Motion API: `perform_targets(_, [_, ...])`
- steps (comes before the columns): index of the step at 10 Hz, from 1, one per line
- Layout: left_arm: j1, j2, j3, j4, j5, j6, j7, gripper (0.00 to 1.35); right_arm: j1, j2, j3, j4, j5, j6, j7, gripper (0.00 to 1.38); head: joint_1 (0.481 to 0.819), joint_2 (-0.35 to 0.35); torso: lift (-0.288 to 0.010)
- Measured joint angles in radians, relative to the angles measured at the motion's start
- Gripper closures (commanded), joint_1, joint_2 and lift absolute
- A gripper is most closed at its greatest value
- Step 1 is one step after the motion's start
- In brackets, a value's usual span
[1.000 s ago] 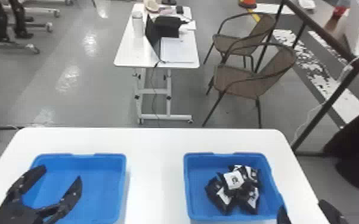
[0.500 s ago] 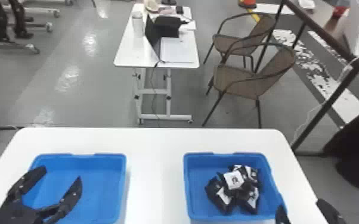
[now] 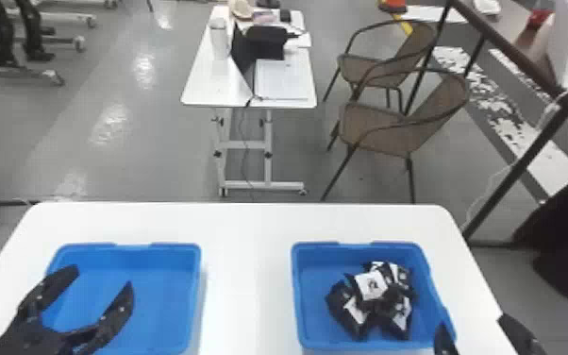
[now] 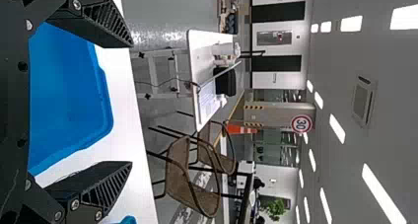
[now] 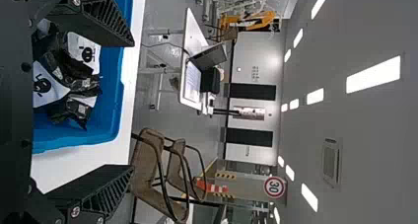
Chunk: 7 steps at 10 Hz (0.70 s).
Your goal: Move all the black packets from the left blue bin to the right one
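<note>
The black packets (image 3: 371, 286) lie heaped together inside the right blue bin (image 3: 298, 302), near its middle. They have glossy black wrapping with white panels bearing dark markings, and they overlap and tilt at different angles, one with its white face up on the pile. The right blue bin is open-topped and sits upright. The left blue bin (image 3: 196, 297), also upright and open, stands apart to its left, its smooth floor showing.

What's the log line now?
left claw open at left bin | right claw open at right bin | packets piled in right bin | left bin looks empty
</note>
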<state>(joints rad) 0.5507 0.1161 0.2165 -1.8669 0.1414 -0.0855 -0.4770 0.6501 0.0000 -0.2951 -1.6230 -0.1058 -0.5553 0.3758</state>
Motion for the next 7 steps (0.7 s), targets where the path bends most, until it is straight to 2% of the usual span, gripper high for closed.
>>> perform_targets(7, [-0.006,0.005,-0.01,0.008,0.012,0.01,0.0,0.19,0.001,0.0,0.002,-0.004,-0.001,0.003,0.0,0.14,0.695,-0.087,0.0])
